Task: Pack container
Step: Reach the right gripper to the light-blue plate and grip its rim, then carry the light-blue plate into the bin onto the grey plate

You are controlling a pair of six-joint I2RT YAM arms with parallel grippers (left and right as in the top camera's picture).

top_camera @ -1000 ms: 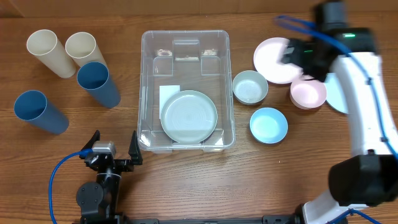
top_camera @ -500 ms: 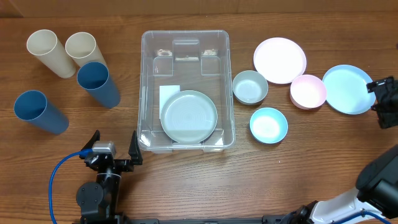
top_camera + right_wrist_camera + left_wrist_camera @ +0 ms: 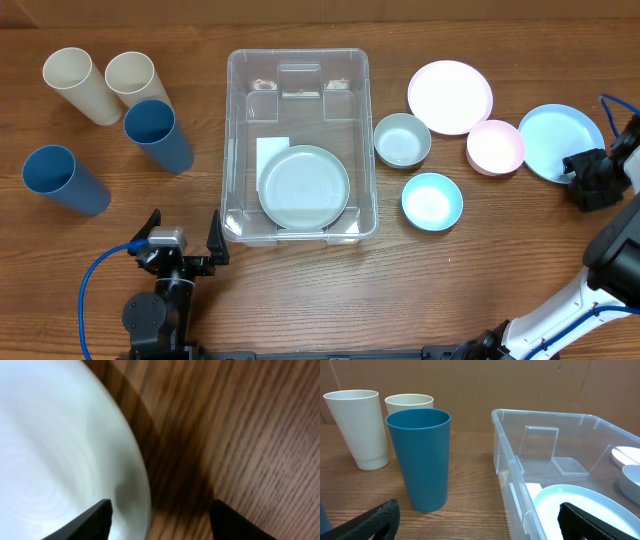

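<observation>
The clear container [image 3: 298, 110] stands mid-table with a pale green plate [image 3: 304, 187] lying in its near half. My right gripper [image 3: 585, 180] is low at the right rim of a light blue plate [image 3: 560, 142]. In the right wrist view its jaws [image 3: 161, 507] stand apart astride that plate's [image 3: 60, 450] rim, one finger over the plate and one over the wood, neither touching it. My left gripper [image 3: 183, 238] rests open near the front edge, just left of the container's near corner; the left wrist view looks between its fingers [image 3: 477, 515] at the container wall [image 3: 540, 413].
Two cream cups [image 3: 80, 85] [image 3: 135, 78] and two blue cups [image 3: 158, 133] [image 3: 62, 180] stand left of the container. To its right are a grey-green bowl [image 3: 402, 139], a blue bowl [image 3: 432, 201], a pink bowl [image 3: 495, 147] and a pink plate [image 3: 450, 96].
My right arm swung from above the pink plate out to the table's right side, then settled at the blue plate's right rim. Its jaws narrowed. The left arm stayed still.
</observation>
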